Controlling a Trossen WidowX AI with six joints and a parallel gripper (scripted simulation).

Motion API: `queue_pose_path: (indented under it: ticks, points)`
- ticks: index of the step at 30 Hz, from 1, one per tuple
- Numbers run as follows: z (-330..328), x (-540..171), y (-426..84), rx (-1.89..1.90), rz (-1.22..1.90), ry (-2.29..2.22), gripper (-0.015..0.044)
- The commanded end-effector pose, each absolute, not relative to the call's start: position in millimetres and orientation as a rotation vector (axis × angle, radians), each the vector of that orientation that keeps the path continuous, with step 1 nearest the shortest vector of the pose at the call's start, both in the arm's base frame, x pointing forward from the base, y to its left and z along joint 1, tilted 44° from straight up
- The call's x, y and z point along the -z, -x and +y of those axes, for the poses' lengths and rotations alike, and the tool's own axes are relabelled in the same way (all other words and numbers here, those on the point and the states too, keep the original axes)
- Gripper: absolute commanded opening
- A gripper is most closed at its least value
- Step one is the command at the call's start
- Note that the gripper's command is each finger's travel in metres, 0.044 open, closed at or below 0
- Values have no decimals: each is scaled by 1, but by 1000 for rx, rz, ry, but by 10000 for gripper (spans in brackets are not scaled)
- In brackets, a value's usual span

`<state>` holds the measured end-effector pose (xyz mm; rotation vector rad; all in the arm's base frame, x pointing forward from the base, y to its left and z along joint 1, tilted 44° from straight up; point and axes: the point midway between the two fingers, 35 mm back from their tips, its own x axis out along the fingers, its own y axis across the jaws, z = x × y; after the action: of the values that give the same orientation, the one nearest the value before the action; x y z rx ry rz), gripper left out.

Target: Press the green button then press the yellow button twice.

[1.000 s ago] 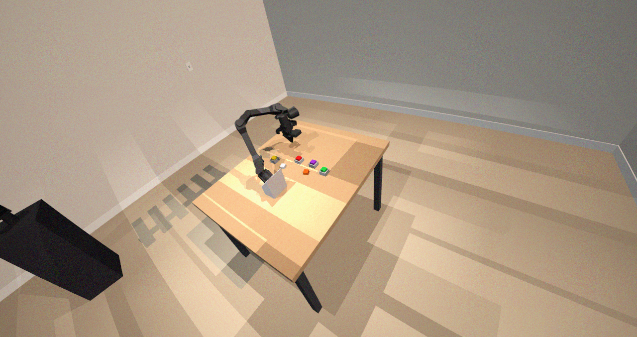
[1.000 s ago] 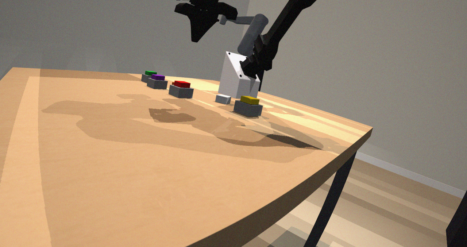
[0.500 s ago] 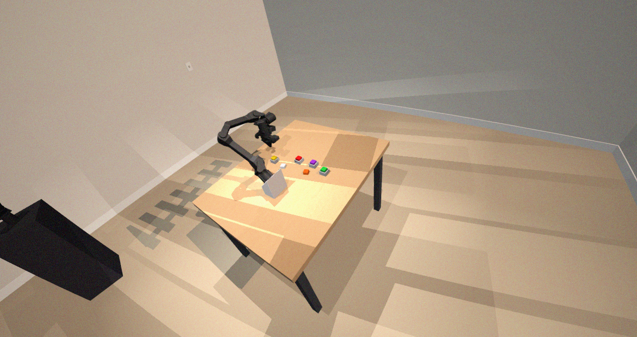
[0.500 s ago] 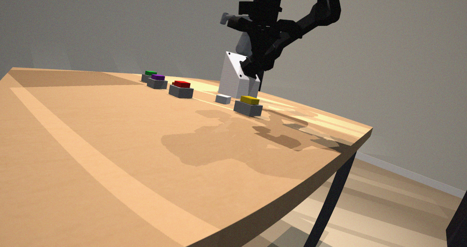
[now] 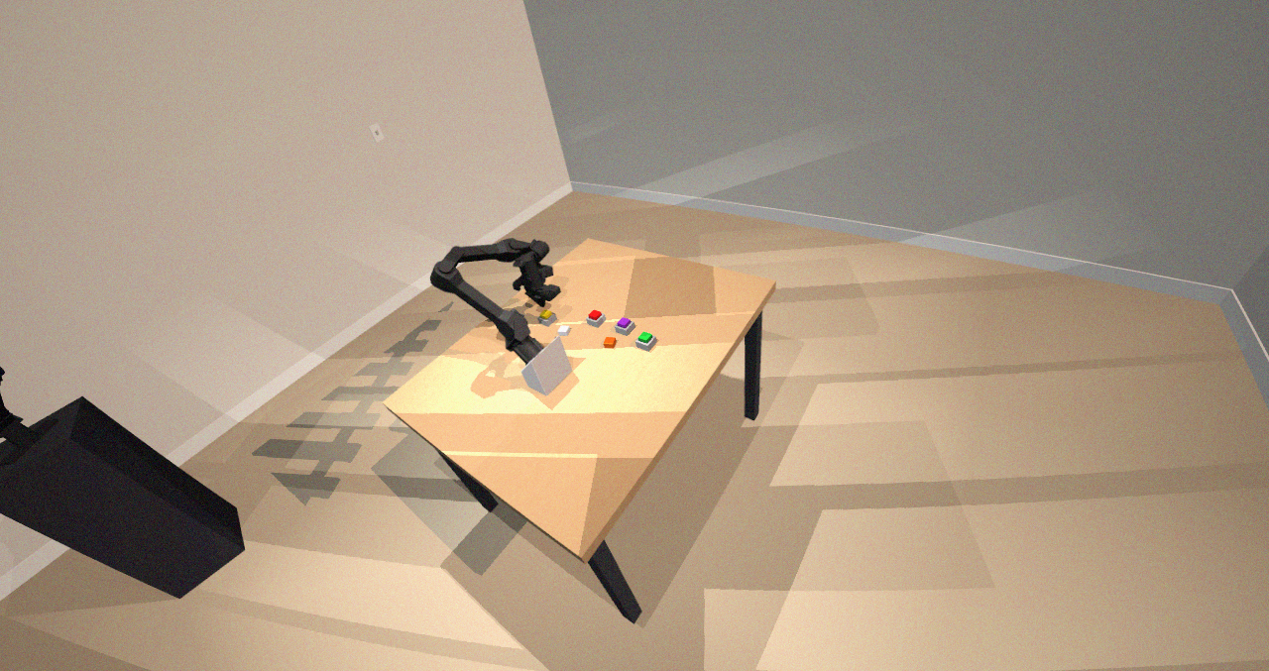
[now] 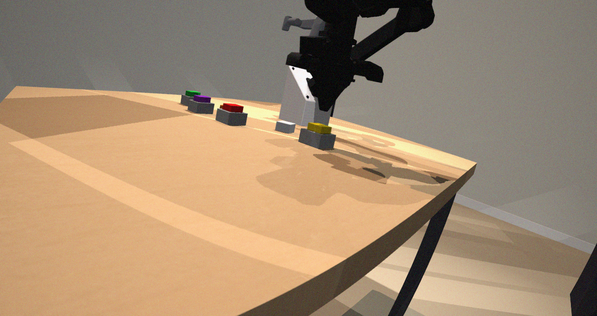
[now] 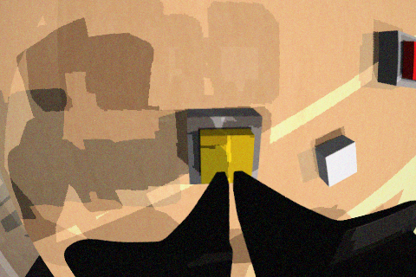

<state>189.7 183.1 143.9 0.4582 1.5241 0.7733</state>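
Observation:
My gripper (image 5: 542,301) (image 6: 324,109) (image 7: 228,179) is shut and empty, its tips pointing down a little above the yellow button (image 5: 547,314) (image 6: 319,128) (image 7: 227,151). In the exterior view a small gap shows between the tips and the yellow cap. The yellow cap stands up out of its grey housing. In the wrist view the tips overlap the near edge of the cap. The green button (image 5: 645,337) (image 6: 192,93) stands at the far end of the row, away from the gripper, with its cap raised; it is outside the wrist view.
The white block (image 5: 564,331) (image 6: 285,127) (image 7: 341,164) lies close beside the yellow button. The red button (image 5: 595,314) (image 6: 232,108) (image 7: 409,61) and purple button (image 5: 625,322) (image 6: 202,99) stand between yellow and green. The orange block (image 5: 609,342) lies near purple and green.

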Motion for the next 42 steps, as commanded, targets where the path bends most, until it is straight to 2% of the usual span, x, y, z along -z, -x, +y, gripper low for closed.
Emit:
queue_pose_path:
  ticks: [1, 18, 39, 42]
  points:
    - [187, -136, -187, -765, 1535, -457, 20]
    - [205, -118, -183, -767, 1535, -459, 20]
    - [205, -118, -183, -767, 1535, -459, 20]
    - [189, -135, -187, -768, 1532, -457, 20]
